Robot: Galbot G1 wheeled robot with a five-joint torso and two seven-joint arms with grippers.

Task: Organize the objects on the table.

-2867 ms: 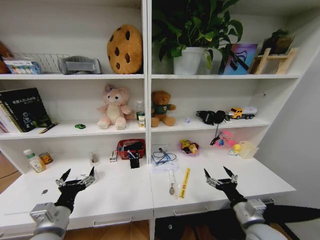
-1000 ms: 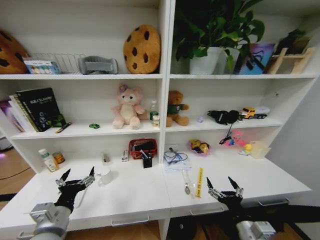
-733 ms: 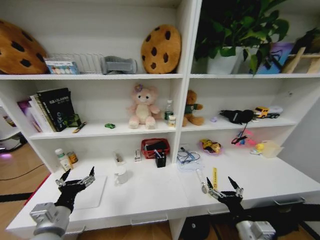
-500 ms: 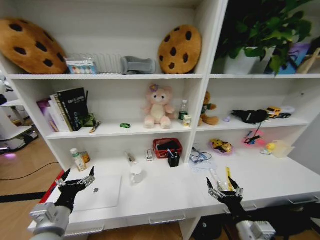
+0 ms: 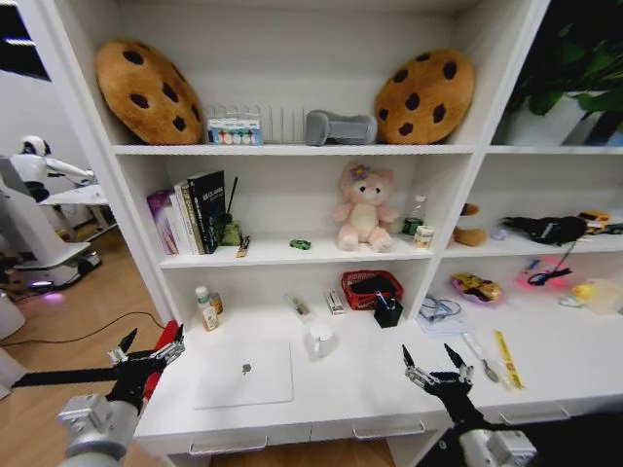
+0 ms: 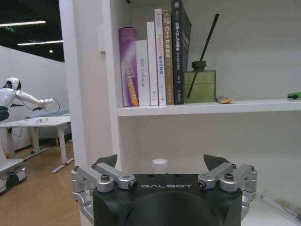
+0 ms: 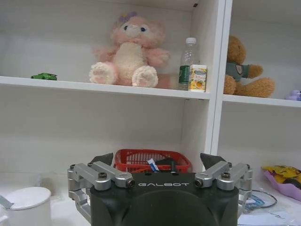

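White shelving unit (image 5: 292, 151); wood floor (image 5: 88, 321).

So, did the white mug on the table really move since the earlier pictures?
No. The white mug slid right in the head view, but so did the red basket behind it; it keeps its place beside the basket, so the camera turned.

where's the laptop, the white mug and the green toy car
laptop (image 5: 245, 374), head view, middle of its closed silver lid
white mug (image 5: 320, 341), head view, on its side wall
green toy car (image 5: 300, 244), head view, on its body, middle shelf
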